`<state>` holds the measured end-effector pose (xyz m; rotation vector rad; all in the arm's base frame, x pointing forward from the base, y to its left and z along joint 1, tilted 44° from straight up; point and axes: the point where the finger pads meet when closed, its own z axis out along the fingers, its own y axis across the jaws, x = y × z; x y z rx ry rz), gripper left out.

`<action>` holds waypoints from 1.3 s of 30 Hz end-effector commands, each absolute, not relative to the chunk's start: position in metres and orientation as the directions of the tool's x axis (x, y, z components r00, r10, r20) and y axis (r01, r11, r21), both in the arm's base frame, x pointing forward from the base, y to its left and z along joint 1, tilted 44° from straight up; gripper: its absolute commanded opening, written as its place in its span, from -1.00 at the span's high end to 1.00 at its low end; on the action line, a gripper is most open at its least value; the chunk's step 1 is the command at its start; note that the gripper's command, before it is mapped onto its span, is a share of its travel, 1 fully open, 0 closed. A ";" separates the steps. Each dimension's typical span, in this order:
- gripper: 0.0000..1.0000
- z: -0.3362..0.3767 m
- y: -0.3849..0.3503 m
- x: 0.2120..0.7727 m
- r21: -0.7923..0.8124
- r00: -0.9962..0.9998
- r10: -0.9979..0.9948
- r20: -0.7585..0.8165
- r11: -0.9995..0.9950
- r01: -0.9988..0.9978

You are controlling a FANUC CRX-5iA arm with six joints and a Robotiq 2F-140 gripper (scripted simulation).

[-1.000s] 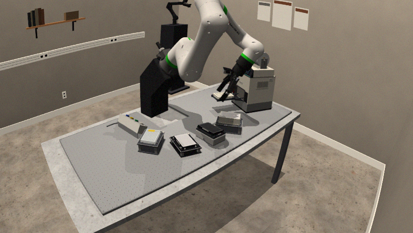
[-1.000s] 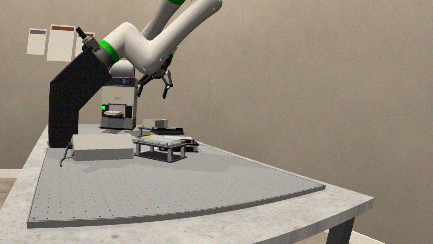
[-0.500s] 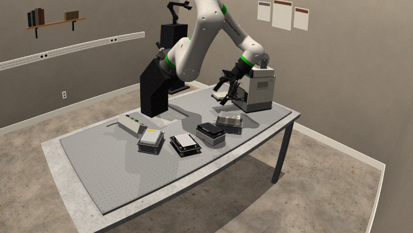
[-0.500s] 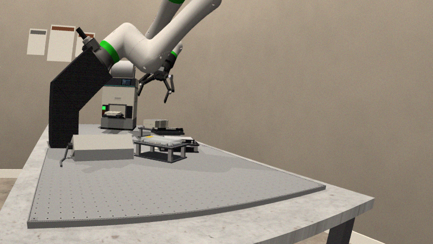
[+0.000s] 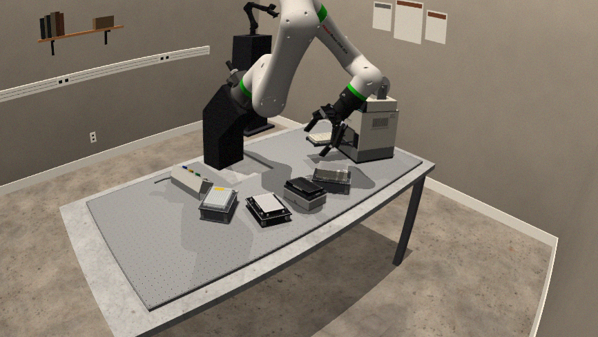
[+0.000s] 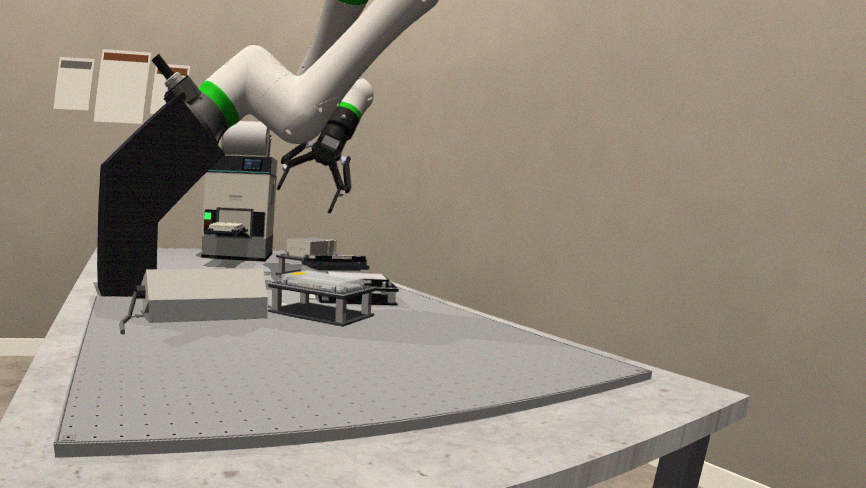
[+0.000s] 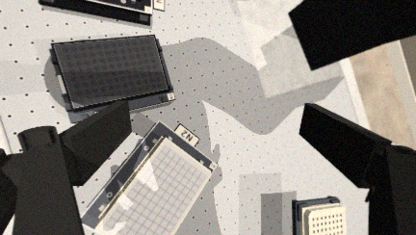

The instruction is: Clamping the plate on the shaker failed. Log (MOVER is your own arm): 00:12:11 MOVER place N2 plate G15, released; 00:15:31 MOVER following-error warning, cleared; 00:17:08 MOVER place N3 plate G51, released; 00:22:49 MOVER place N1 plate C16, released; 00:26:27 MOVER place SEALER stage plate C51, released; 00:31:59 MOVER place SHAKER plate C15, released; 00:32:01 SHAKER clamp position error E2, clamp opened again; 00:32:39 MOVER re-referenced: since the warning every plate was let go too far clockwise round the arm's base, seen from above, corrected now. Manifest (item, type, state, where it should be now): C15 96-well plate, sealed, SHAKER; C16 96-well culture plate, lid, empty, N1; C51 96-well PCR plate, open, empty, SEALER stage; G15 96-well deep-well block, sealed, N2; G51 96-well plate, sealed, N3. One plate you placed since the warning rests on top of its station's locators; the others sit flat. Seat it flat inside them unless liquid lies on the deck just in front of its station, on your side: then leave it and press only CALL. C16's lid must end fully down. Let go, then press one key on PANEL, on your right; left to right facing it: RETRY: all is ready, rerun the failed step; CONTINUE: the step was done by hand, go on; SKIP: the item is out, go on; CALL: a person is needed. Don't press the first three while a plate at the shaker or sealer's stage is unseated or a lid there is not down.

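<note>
My gripper [image 5: 328, 135] is open and empty. It hangs high over the deck between the sealer stage and nest N2, and also shows in the exterior view [image 6: 315, 177] and the wrist view [image 7: 217, 140]. The sealed deep-well block [image 7: 154, 190] sits in N2 below me, next to its label [image 7: 187, 135]. The dark sealed plate [image 7: 111, 72] [image 5: 305, 191] lies on the shaker; I cannot tell whether it sits flat. The open PCR plate [image 7: 326, 219] rests on the sealer stage [image 5: 320, 138]. I see only shadows on the deck around them.
The sealer [image 5: 372, 129] stands at the far right. Two more nests hold a white plate [image 5: 267, 204] and a plate with a yellow mark [image 5: 218, 197]. The key panel [image 5: 190, 179] lies left of them, by the arm's black base [image 5: 224, 125].
</note>
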<state>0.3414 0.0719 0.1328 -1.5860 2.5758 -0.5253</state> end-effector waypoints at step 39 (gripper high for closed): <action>-1.00 0.126 0.037 0.358 -0.161 0.245 -0.957 0.155 -0.270 -0.949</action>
